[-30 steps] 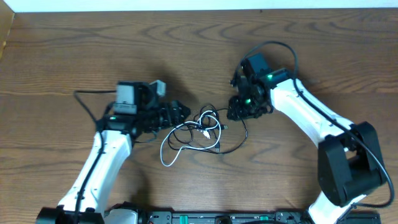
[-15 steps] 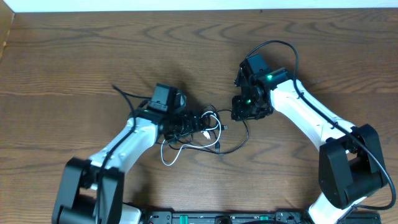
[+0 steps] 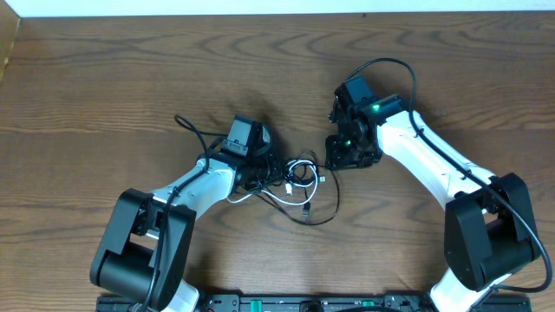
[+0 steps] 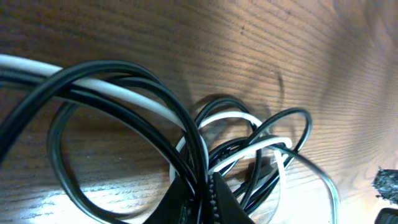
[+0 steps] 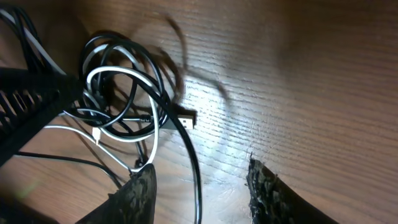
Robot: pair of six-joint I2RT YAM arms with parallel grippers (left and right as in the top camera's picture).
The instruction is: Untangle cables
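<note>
A tangle of thin black and white cables (image 3: 301, 176) lies near the middle of the wooden surface (image 3: 130, 78), between two white robot arms. The left arm (image 3: 204, 185) reaches in from the tangle's left side. The left fingers (image 4: 213, 200) are pinched together on the cables, where several black and white strands converge at their tips. On the opposite side, the right arm (image 3: 425, 156) hangs just beside the tangle. The right fingers (image 5: 135, 198) stand apart and grip nothing, with one black strand (image 5: 195, 168) running across the wood between them. White loops sit coiled inside black ones, and a black plug end (image 5: 185, 116) rests on the surface at the edge of the coil.
</note>
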